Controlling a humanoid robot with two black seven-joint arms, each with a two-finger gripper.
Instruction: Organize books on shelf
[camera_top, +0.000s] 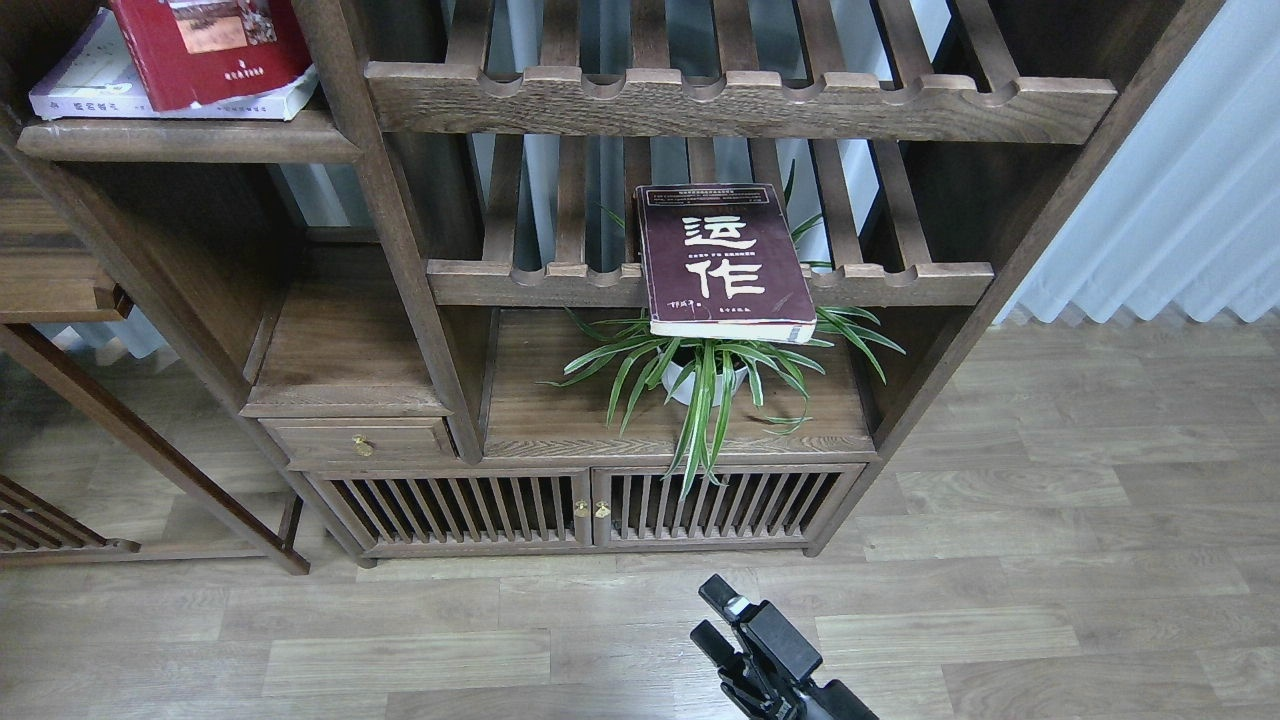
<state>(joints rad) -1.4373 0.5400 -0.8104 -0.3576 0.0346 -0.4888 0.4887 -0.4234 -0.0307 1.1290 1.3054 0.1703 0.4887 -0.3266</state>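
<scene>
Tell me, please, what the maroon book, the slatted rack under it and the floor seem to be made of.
The maroon book looks like a paperback: thin card cover with a slight sheen, pale paper page edges. The slatted rack looks like solid dark-stained wood, matte, with visible grain. The floor shows grey-brown wood-grain planks, perhaps laminate or vinyl; I cannot tell which.

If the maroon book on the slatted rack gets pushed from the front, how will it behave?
The maroon book looks thick and stiff, so it would probably slide as one piece rather than flex. Its front end overhangs the slatted rack above the plant, so a pull forward might tip it off. Its glossy-looking cover may be somewhat slippery.
</scene>
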